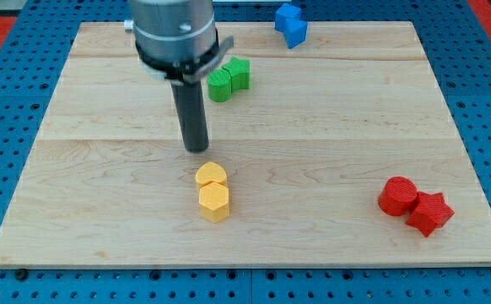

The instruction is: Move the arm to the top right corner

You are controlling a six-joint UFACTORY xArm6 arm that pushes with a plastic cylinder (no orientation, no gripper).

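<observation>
My tip (196, 149) rests on the wooden board (330, 127), left of centre. It stands just above the yellow heart-shaped block (211, 175), with a small gap between them. A yellow hexagon block (213, 202) touches the heart from below. Two green blocks (229, 78) sit up and to the right of the rod. Two blue blocks (291, 24) lie at the board's top edge, right of centre. A red cylinder (397, 196) and a red star (429, 212) sit together at the lower right.
The arm's grey cylindrical body (175, 35) hangs over the upper left of the board. A blue pegboard surface (490, 101) surrounds the board on all sides.
</observation>
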